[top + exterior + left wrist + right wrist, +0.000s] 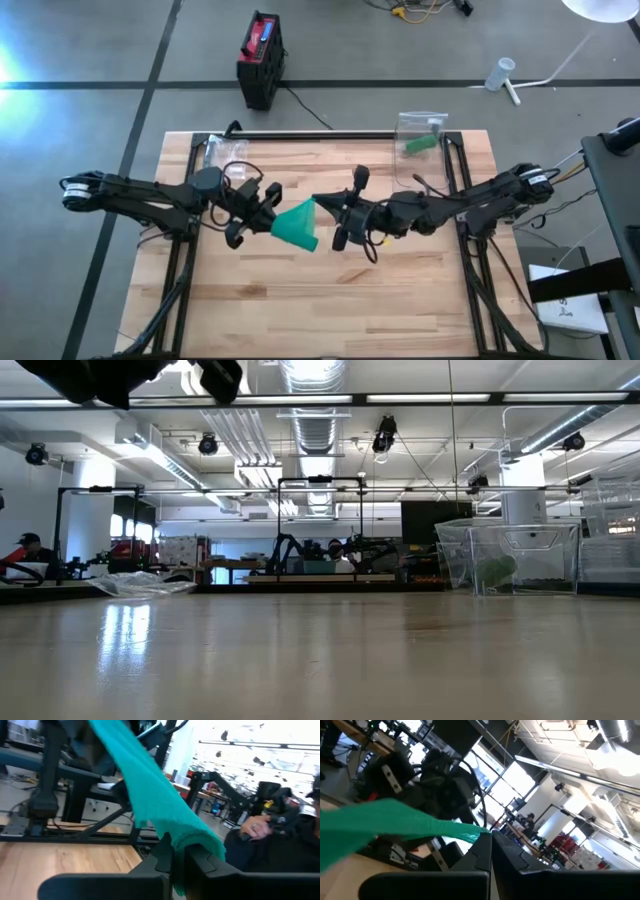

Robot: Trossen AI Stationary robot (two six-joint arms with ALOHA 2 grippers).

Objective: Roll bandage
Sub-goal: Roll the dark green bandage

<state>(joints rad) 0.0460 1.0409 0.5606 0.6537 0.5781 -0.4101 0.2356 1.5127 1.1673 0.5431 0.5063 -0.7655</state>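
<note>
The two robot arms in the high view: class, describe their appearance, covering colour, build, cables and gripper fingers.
Both arms are dark, almost black, built of slim jointed segments with rounded housings at the joints. Thin black cables loop loosely alongside each. The left gripper and the right gripper each end in two dark, tapering fingers, matte and unmarked. The right arm shows a pale band near its base.

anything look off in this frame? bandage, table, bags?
Nothing damaged or spilled. The green bandage isn't a roll: it hangs as a loose fan above the table, pinched between the left claw and right claw, both shut on it. A clear plastic bin with something green stands at the far edge.
</note>
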